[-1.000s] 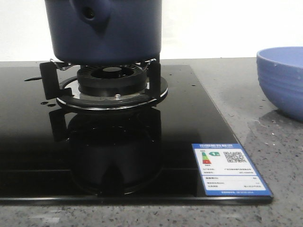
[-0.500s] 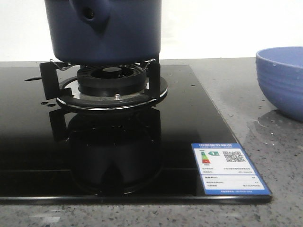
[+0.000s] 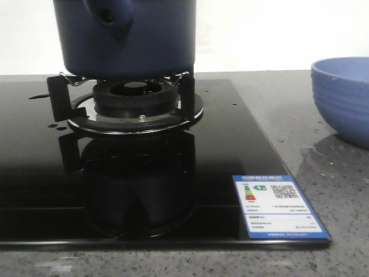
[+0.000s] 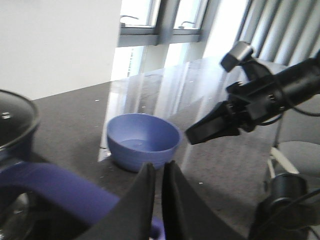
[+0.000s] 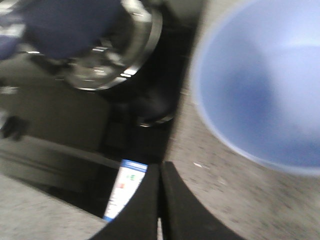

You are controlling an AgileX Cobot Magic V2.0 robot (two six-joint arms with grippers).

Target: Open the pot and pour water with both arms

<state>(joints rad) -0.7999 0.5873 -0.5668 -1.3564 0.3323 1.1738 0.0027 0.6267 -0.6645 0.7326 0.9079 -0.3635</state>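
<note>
The dark navy pot [image 3: 144,40] stands on the gas burner [image 3: 135,98], its stubby handle [image 3: 108,14] pointing toward the front. A glass lid [image 4: 15,117] covers it in the left wrist view. My left gripper [image 4: 161,165] is shut just over the blue handle [image 4: 55,187], which runs beneath the fingers; nothing shows between the tips. My right gripper [image 5: 160,167] is shut above the grey counter, between the stove's label [image 5: 122,192] and the light blue bowl [image 5: 260,85]. The pot [image 5: 65,25] appears blurred there. Neither gripper shows in the front view.
The light blue ribbed bowl [image 3: 343,98] sits on the counter right of the black glass stove top [image 3: 230,144], with a wet patch [image 3: 317,153] beside it. A label [image 3: 279,206] is stuck at the stove's front right corner. The right arm [image 4: 250,107] hangs beyond the bowl [image 4: 142,142].
The whole front view has slid a few pixels to the left. Pot, burner and bowl keep their places relative to each other.
</note>
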